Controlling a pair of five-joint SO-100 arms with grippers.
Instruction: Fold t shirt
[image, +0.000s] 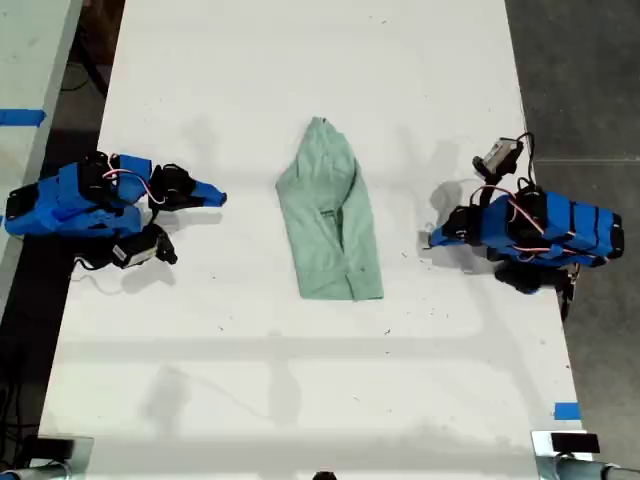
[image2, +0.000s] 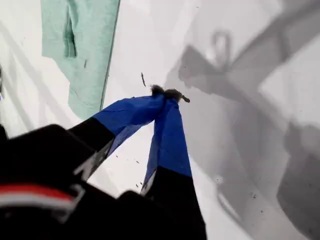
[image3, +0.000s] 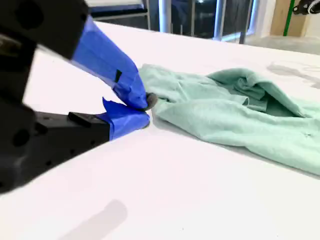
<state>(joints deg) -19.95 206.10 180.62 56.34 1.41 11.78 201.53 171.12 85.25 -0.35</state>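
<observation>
Blue-taped tips of my first claw (image2: 167, 97) meet with nothing between them, poised over the bare white worktop (image2: 225, 165), apart from the shirt (image2: 82, 45). My second claw (image3: 142, 111) is likewise closed and empty, its tips just beside the shirt's edge. In the exterior view the shirt (image: 332, 215) lies folded lengthwise mid-worktop, between both arms.

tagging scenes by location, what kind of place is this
Probably a robotics lab or workshop: two blue arms sit on a long white table with a pale mint-green cloth t shirt between them, blue tape marks at its edge, and large windows behind.
</observation>
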